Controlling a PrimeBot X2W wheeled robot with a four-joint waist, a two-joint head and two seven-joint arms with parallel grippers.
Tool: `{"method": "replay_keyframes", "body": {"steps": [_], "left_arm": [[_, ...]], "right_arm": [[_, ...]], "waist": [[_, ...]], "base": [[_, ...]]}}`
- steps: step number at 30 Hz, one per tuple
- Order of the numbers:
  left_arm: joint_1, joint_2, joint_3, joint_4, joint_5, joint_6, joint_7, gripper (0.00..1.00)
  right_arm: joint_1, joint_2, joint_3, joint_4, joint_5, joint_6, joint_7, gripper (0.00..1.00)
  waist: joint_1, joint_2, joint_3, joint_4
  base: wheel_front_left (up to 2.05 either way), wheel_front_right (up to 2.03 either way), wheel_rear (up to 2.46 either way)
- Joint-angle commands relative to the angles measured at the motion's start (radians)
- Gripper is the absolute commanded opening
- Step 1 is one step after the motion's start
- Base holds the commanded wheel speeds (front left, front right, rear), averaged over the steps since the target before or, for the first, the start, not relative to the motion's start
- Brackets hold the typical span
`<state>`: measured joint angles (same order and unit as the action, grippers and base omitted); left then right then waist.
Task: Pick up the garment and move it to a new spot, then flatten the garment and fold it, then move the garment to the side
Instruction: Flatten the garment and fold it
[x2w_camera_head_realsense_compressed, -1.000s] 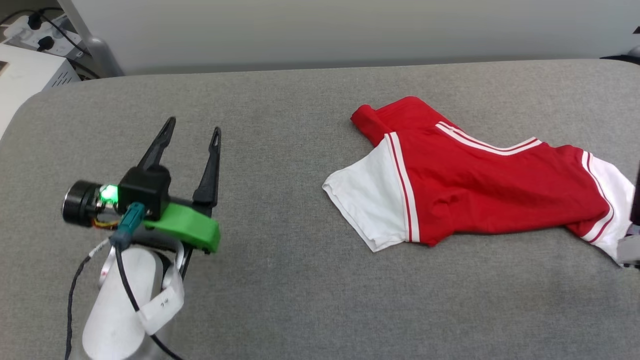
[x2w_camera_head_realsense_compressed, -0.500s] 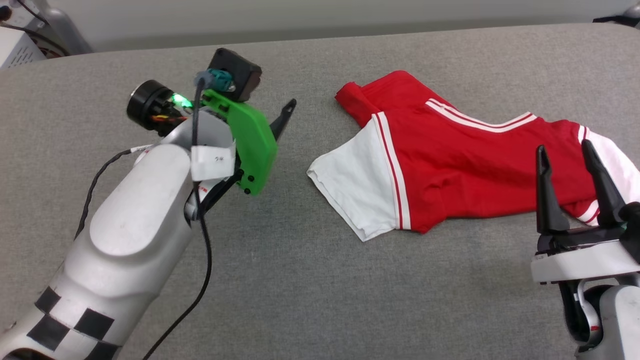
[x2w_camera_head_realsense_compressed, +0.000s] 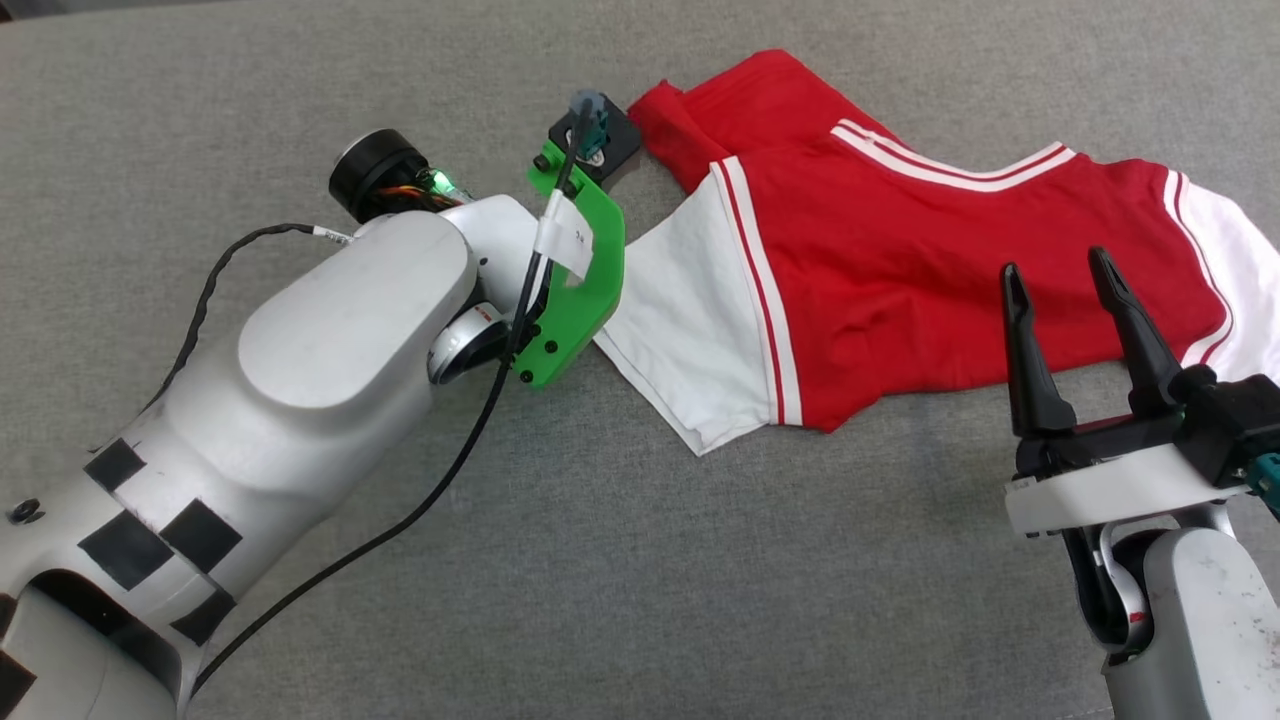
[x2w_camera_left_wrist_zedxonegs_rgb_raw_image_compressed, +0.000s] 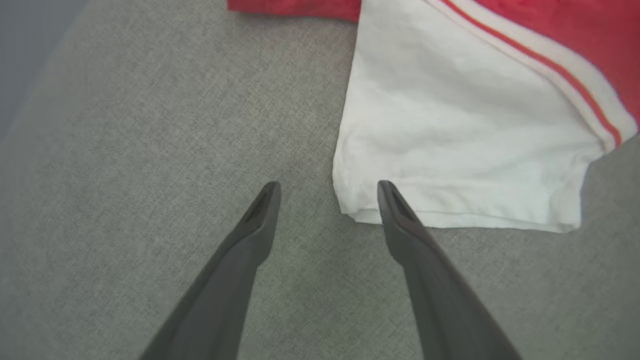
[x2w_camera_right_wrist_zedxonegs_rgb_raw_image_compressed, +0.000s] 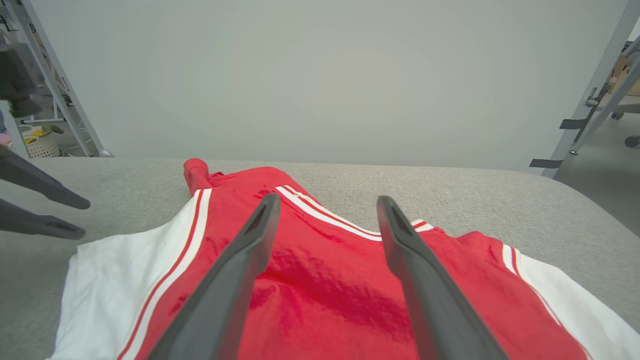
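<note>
Your red jersey (x2w_camera_head_realsense_compressed: 900, 290), white-sleeved with striped trim, lies rumpled upper right; left claw (x2w_camera_left_wrist_zedxonegs_rgb_raw_image_compressed: 327, 184) and right claw (x2w_camera_head_realsense_compressed: 1053, 261) gape wide, empty.

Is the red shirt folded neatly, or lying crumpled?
Crumpled. The garment lies bunched on the grey surface: its red body is creased, one end is rolled over, and a white sleeve sticks out sideways.

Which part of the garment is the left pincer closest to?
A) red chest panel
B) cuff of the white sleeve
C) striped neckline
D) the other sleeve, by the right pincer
B: in the left wrist view the open left pincer is at the cuff corner of the garment's white sleeve.
</note>
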<state>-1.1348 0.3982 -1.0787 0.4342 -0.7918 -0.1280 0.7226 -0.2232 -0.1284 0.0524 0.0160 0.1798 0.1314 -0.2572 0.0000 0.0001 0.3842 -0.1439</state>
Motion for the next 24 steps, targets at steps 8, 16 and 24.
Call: {"method": "replay_keyframes", "body": {"steps": [8, 16, 24], "left_arm": [[-0.026, 0.007, -0.154, 0.061, -0.084, -0.003, -0.019, 1.00], [-0.009, 0.055, -0.191, 0.047, -0.129, -0.003, -0.113, 0.00], [0.045, 0.167, -0.130, 0.035, -0.217, -0.003, -0.303, 0.00]], "right_arm": [[-0.045, 0.014, 0.005, 0.017, -0.001, -0.001, -0.005, 1.00], [-0.034, 0.009, -0.048, 0.019, 0.014, -0.001, -0.005, 1.00], [-0.014, -0.057, -0.158, -0.001, 0.043, -0.001, -0.005, 1.00]], "waist": [[0.0000, -0.0001, 0.078, -0.044], [0.0000, -0.0001, 0.030, -0.008], [0.0000, -0.0001, -0.072, 0.045]], "base": [[0.00, 0.00, 0.00], [0.00, 0.00, 0.00], [0.00, 0.00, 0.00]]}}
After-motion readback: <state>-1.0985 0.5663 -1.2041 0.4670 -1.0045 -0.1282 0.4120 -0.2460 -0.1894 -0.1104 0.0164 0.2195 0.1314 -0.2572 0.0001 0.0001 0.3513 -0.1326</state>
